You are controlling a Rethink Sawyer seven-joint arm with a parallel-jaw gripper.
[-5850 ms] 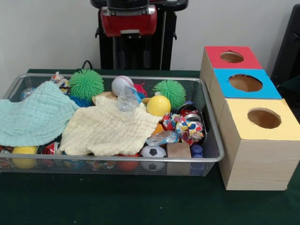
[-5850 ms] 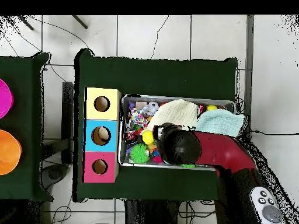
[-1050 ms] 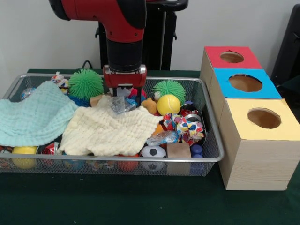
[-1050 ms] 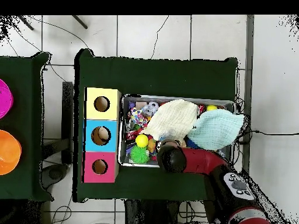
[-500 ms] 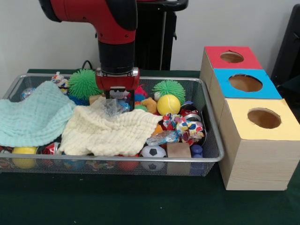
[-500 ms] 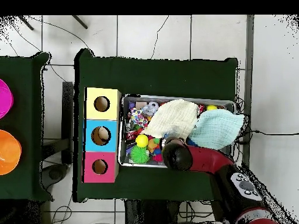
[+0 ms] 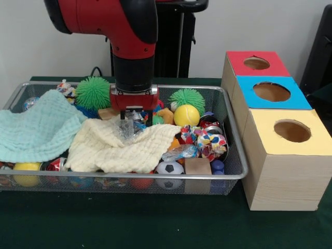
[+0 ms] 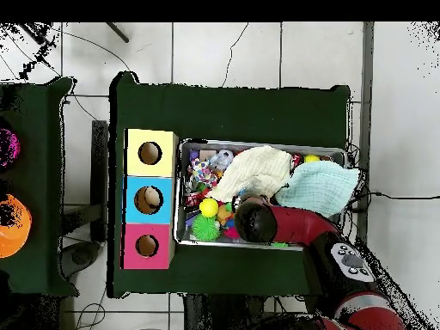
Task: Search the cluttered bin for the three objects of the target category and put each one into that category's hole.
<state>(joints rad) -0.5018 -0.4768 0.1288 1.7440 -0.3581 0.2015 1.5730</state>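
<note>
1. Since half a second ago, the gripper [image 7: 133, 116] has shifted a little lower in the front view, and the cream cloth [image 7: 122, 148] beneath it is bunched higher at its upper edge. The gripper is wide open, but whether it is holding anything cannot be told; crinkled clear wrapping hides its tips.
2. Front view: the bin [image 7: 234, 155] sits on a dark green table [image 7: 155, 223] before a pale wall. A tan plush toy [image 7: 166, 115] lies just beside the gripper, toward the boxes, partly hidden by a yellow ball [image 7: 186, 115]. A pale green cloth [image 7: 36, 129] covers the bin's other end, cut off at the picture's edge. The hole [image 7: 256, 63] in the red-topped box [image 7: 257, 65] is well apart from the gripper, beyond the bin's rim.
3. Overhead view: the arm's wrist covers the gripper. The table stands on white floor tiles [image 8: 223, 51]. The red-topped box's hole [image 8: 147, 246] lies off to the wrist's side.
</note>
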